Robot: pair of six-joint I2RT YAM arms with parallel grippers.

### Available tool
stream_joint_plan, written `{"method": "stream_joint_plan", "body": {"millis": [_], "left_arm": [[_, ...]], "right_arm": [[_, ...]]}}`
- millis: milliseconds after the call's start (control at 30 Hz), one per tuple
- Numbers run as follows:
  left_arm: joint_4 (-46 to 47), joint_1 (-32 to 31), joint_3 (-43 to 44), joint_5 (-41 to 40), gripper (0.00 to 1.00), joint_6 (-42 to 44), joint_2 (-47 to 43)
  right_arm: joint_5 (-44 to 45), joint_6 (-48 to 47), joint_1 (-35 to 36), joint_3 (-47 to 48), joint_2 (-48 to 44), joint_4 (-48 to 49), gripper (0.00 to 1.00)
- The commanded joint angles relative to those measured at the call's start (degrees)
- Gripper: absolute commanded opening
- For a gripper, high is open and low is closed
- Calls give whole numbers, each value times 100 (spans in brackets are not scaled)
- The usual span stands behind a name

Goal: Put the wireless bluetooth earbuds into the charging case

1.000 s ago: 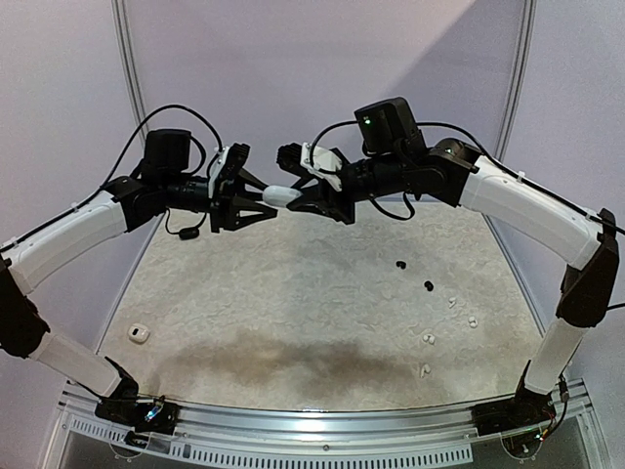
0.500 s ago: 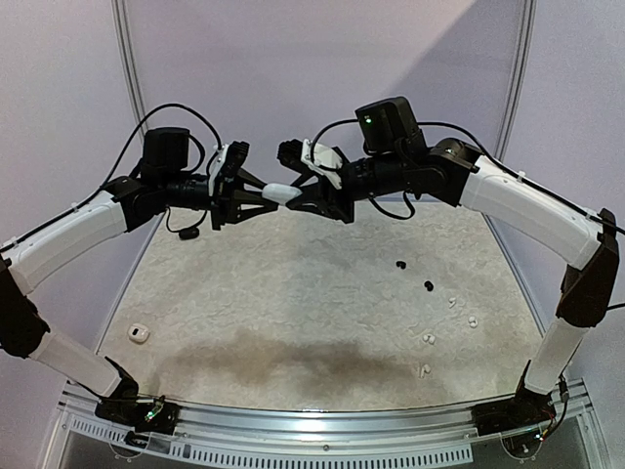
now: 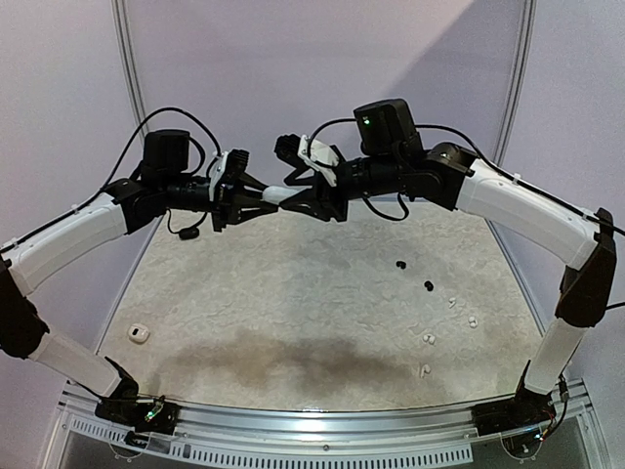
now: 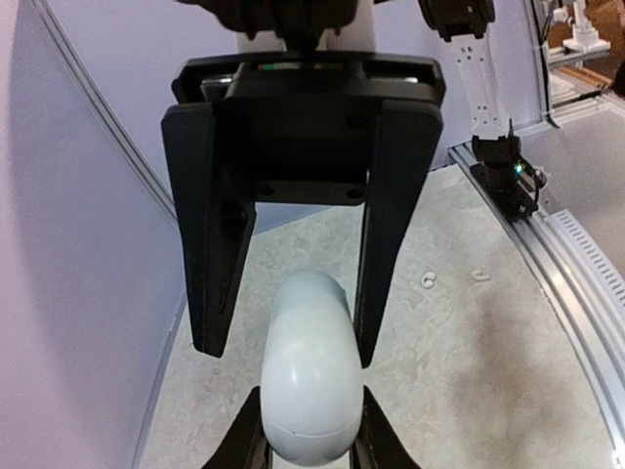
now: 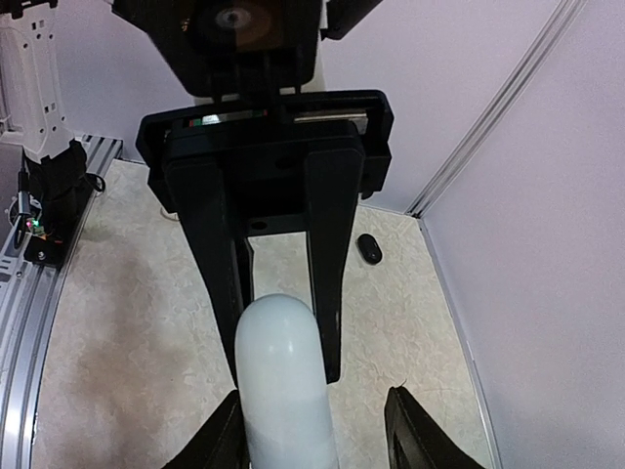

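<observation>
A white pebble-shaped charging case (image 3: 276,193) hangs in mid-air between the two arms, high above the back of the table. My left gripper (image 4: 311,445) is shut on it, both fingers pressed to the sides of the case (image 4: 308,381). My right gripper (image 5: 312,440) is open around the other end of the case (image 5: 283,381): one finger sits beside it, the other stands well off. Two black earbuds (image 3: 399,264) and several white earbuds (image 3: 452,302) lie on the table at the right. Two white earbuds (image 4: 426,281) show in the left wrist view.
A second small white case (image 3: 138,334) lies near the table's left edge. A black oval case (image 5: 369,248) lies on the table by the back wall. Walls close in the table at the back and sides, and a metal rail (image 3: 322,420) runs along the front.
The left gripper has closed onto the white case. The right gripper's jaws have spread apart, loosening from the case. Both arms stay high at the back.
</observation>
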Motion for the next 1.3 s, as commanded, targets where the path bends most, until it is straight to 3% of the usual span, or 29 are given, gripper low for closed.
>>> {"method": "stream_joint_plan", "body": {"millis": [0,367,733,867,967,1133,1267], "left_arm": [[-578,-98,-147,-96,0,1109,-111],[-1085,-98,-156,-238,0,1651,-142],[-1069,-98,-200,-181,0,1547,-163],[-810,-91,-202,-43,0,850,-144],[-666,-45,-239,215,0,-267,-79],[631,33,-774,436,0,-1912,-137],[1036,61,-947,404,0,-2414,-131]], "right_arm": [[239,135,14,-19,49,365,47],[252,178,-5,-22,32,361,46],[349,246,-62,-80,88,238,46],[339,246,-85,-155,101,183,48],[198,403,-184,-160,118,156,50],[37,657,-286,-100,204,115,51],[-156,763,-346,74,334,17,53]]}}
